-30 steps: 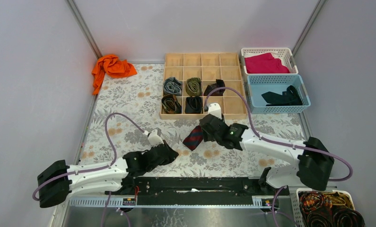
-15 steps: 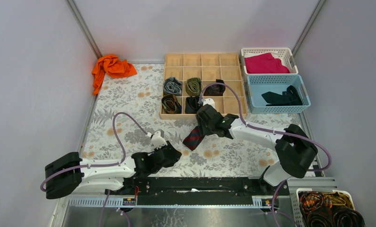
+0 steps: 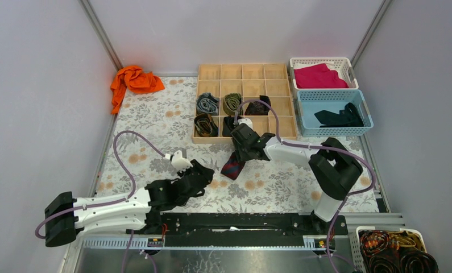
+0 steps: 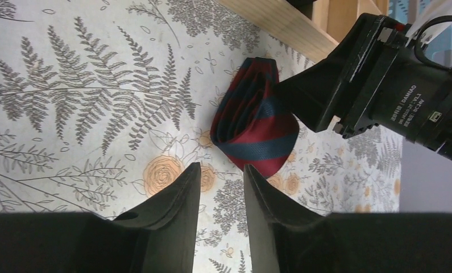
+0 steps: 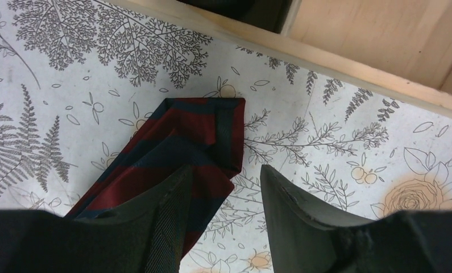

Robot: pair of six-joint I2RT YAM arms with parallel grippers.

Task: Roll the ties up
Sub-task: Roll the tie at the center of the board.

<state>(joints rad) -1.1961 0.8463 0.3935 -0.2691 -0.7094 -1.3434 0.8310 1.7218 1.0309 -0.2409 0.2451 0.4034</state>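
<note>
About five rolled ties [image 3: 207,103] sit in the tray [image 3: 220,72], though the right arm hides part of one, so the count is a fair guess. The striped tie [image 3: 232,166] lies on the worktop [image 3: 149,125] just in front of the tray, folded into a loose flat wedge rather than a coil, so I judge it is not yet rolled. A black tie [image 3: 340,118] lies unrolled in the blue basket [image 3: 334,132], so at least two are left.

The left arm lies low along the near edge and reaches forward to the right; the left gripper [image 4: 222,170] points at the striped tie's broad end from just short of it, its jaws parted with nothing between them. The right arm is folded sharply at the elbow, with the forearm running left; the right gripper [image 5: 223,176] hangs over the tie's end nearest the tray, jaws apart, one finger above the cloth and the other over bare worktop; nothing is clamped.
</note>
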